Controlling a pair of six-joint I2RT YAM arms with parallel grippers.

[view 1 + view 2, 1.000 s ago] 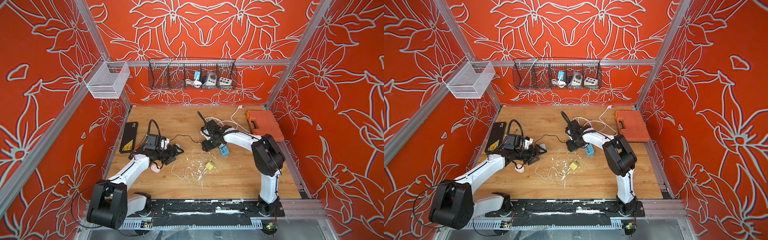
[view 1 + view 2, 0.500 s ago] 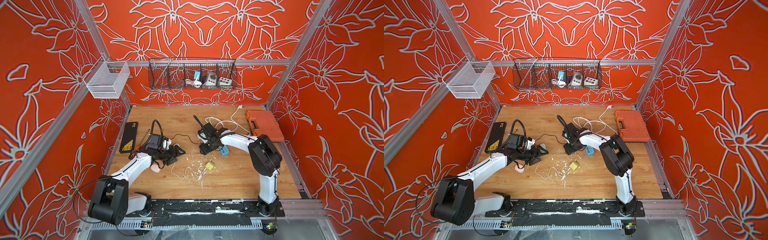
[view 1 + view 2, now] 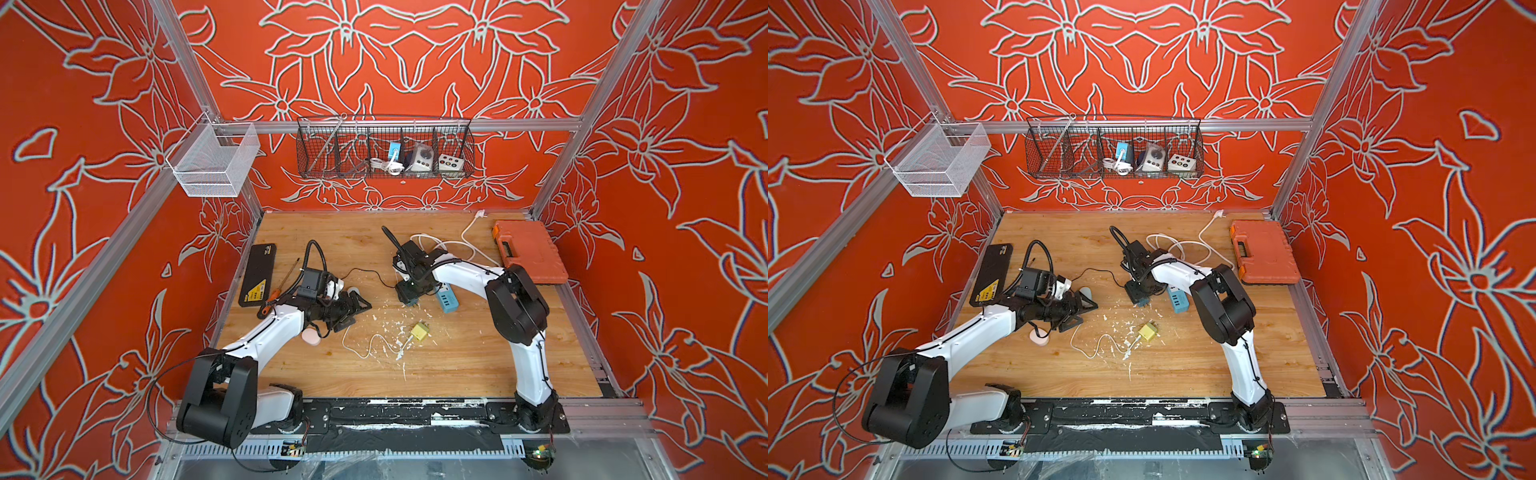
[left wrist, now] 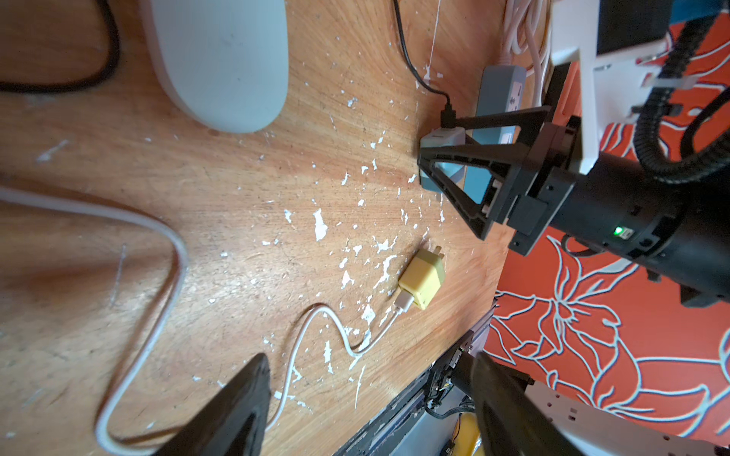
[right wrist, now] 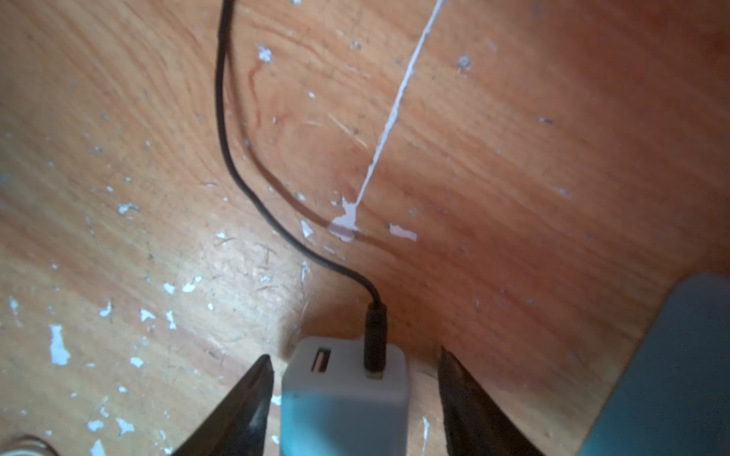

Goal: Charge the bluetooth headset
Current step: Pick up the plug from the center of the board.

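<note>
Fingers (image 5: 245,402) of the right gripper (image 5: 353,353) stand open, one on each side of the white charger (image 5: 343,395). There is a small gap on both sides, so they are not squeezing it yet. I think they sit like this to get ready to grab the charger and push it into the blue power strip (image 5: 671,375), which lies just beside one finger. A black cable (image 5: 237,177) is plugged into the charger's front and runs away from the fingers across the table (image 5: 513,158). It heads toward the pale headset case (image 4: 221,59), which lies flat on the table near the left gripper (image 4: 371,357), off to one side. That gripper's fingers (image 4: 237,406) are open too and hold nothing. A loose white cable (image 4: 158,256) lies under them, and its yellow plug (image 4: 422,280) rests farther out. I think the left one waits close by so it can keep the case still. Since a second ago the right gripper has slid a little toward the left one, both have stayed just as wide, and the yellow plug has not moved
</note>
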